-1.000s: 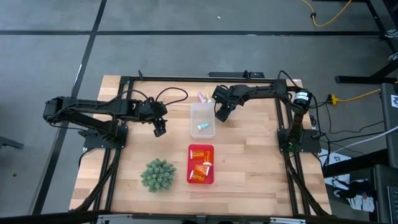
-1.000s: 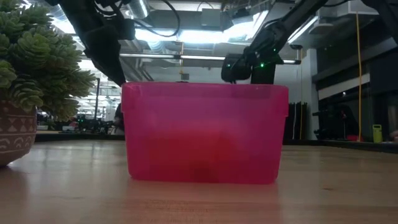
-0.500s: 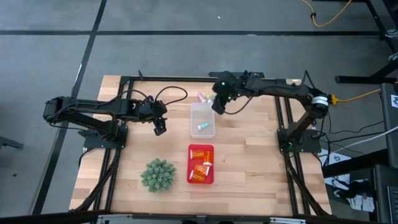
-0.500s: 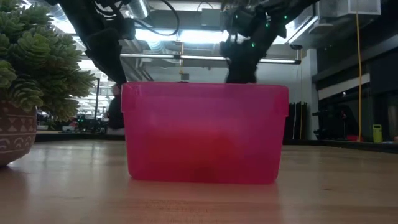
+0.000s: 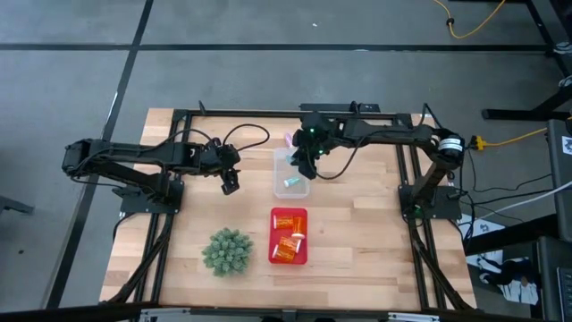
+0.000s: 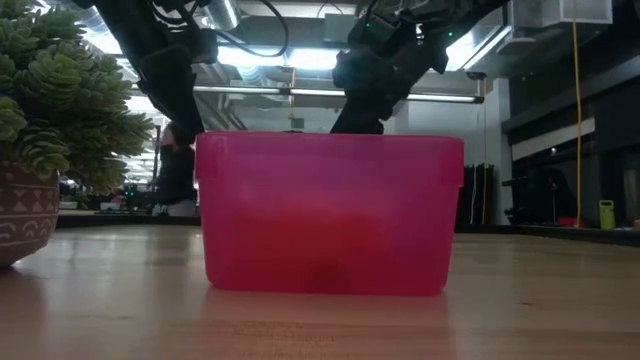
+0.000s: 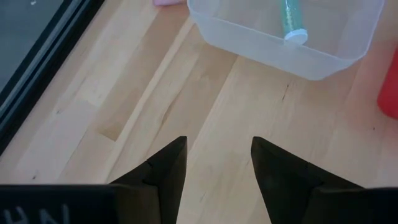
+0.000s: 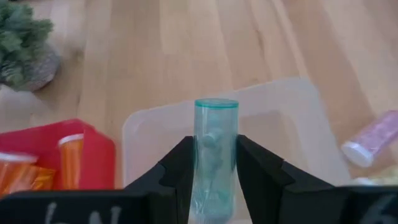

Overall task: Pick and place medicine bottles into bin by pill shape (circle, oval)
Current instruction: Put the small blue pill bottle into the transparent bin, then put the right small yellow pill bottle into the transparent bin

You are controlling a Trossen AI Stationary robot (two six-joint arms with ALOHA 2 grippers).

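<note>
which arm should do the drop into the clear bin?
Right. The right gripper is shut on a small teal translucent vial and sits over the clear plastic bin. The left gripper is open and empty, on bare table beside the bin.

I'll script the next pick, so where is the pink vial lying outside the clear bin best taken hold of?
Grip the pink vial across its mid-body, coming from above: it lies on its side on the table beside the clear bin, so its round sides are free there.
</note>
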